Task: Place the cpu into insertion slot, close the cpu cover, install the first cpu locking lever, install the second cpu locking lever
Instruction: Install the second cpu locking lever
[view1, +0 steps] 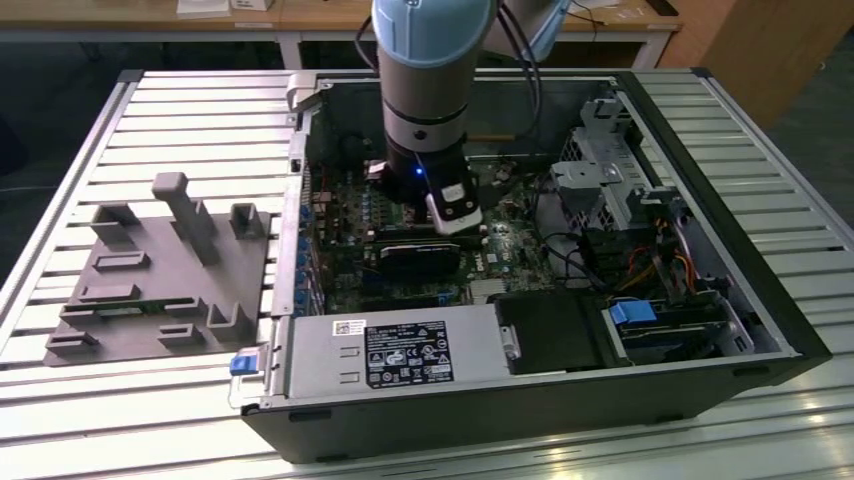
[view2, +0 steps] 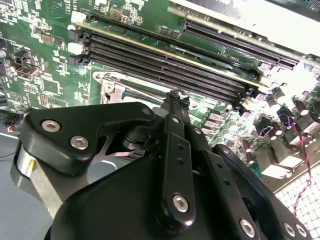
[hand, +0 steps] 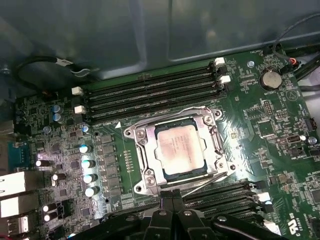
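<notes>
The cpu (hand: 179, 148), a flat square chip with a pale silver-grey metal top, lies level in the insertion slot (hand: 141, 156), a square socket with a silvery rim on the green motherboard (hand: 260, 130), between two banks of long black memory slots (hand: 150, 95). The cpu cover (hand: 212, 141), a thin silvery frame with a square window, lies flat over the chip's edges, the top showing through the window. One thin locking lever (hand: 207, 183) lies slanted along the socket's edge; whether it is latched cannot be told.
</notes>
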